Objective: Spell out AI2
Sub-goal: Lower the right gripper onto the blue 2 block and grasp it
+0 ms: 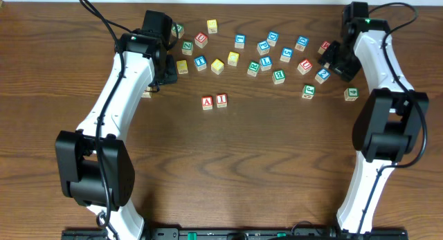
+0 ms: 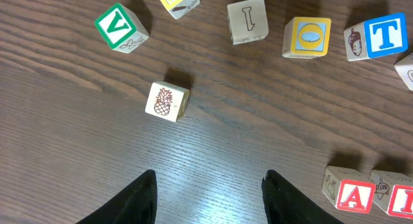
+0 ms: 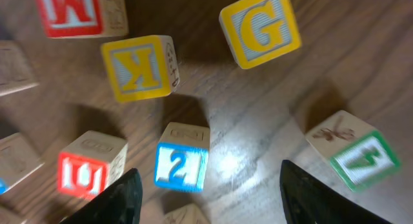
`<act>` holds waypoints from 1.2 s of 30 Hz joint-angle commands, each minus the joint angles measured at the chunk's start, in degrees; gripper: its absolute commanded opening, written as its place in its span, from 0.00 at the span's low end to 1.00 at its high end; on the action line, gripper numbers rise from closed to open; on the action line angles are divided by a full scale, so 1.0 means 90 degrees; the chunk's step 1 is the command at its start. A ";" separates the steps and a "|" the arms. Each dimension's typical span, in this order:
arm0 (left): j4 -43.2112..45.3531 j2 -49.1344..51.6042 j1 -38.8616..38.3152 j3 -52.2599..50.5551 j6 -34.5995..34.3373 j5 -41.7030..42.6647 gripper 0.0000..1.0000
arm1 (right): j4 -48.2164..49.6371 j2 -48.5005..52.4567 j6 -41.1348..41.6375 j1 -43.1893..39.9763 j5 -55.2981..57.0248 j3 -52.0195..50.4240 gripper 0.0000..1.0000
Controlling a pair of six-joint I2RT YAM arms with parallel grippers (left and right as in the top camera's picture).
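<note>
Since the red A (image 1: 207, 102) and red I (image 1: 221, 100) already sit side by side, only the blue 2 (image 3: 182, 166) is wanting. It lies at their 2 o'clock, beneath the right gripper (image 3: 210, 175), whose jaws stand wide and empty. It is probably a light, rigid wooden cube, so pinch two opposite flat sides squarely. The red U (image 3: 90, 169) crowds its 9 o'clock. The left gripper (image 2: 208, 179) gapes empty too. Two letters are placed, and roughly twenty spare blocks (image 1: 217, 66) lie scattered.

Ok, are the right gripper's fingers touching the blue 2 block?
Apart. The right wrist view shows the blue 2 block between the open right fingers, with bare table showing on both sides.
</note>
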 commanded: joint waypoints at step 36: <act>-0.0034 -0.0007 0.0000 0.0002 0.0085 -0.0061 0.52 | 0.0233 0.0423 0.0085 0.0202 -0.0151 -0.0226 0.31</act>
